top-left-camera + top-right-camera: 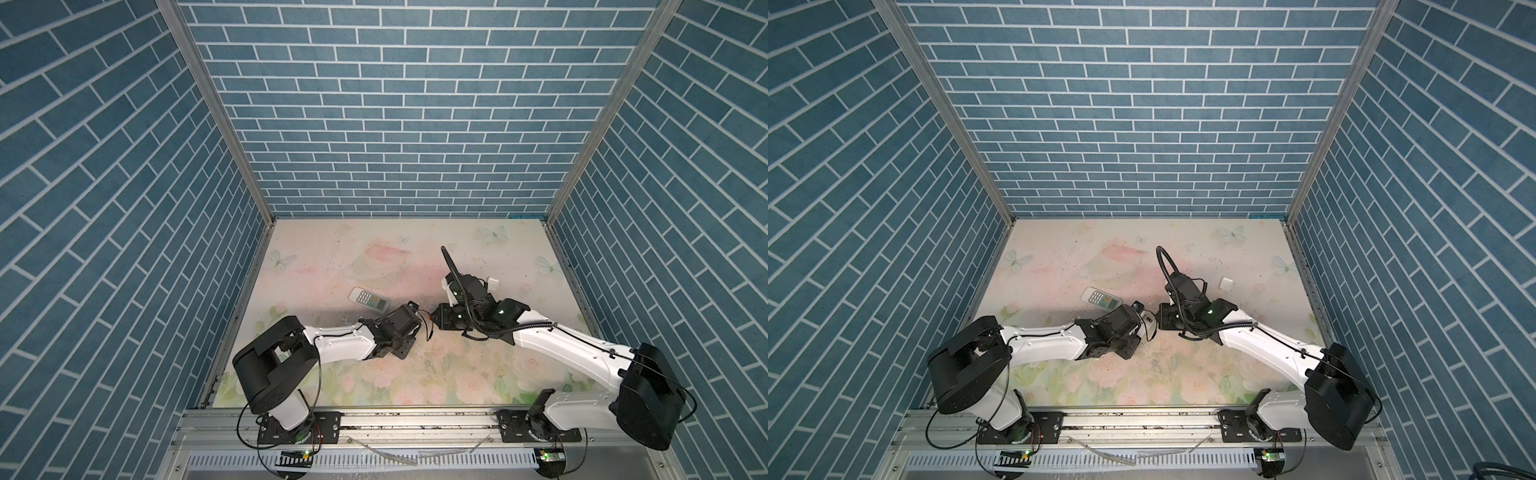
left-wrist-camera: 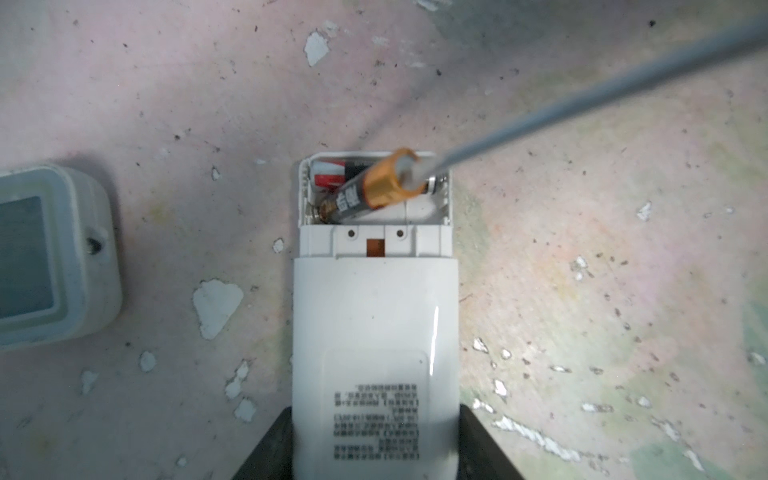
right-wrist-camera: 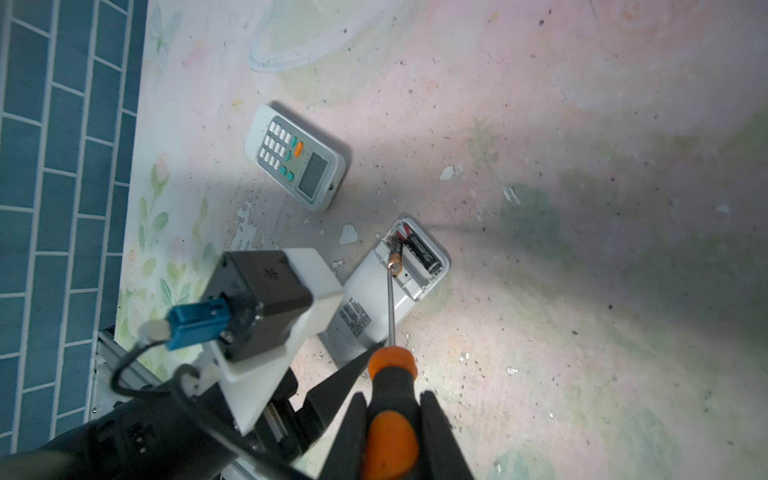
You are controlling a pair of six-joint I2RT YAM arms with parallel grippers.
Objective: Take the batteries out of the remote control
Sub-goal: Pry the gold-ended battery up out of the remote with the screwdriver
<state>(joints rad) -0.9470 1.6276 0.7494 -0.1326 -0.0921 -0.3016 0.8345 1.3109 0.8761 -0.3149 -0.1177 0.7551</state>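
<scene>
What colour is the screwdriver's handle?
Orange and black. The handle shows best in the right wrist view.

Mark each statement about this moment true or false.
1. The right gripper grips the screwdriver. True.
2. A second remote lies face up on the table. True.
3. The screwdriver tip presses the second remote's buttons. False: it is at the gold end of the tilted battery.
4. Both batteries in the open compartment lie flat. False: only the flat battery does; the tilted battery sticks up.
5. The left gripper holds the open remote label side up. True.
</scene>
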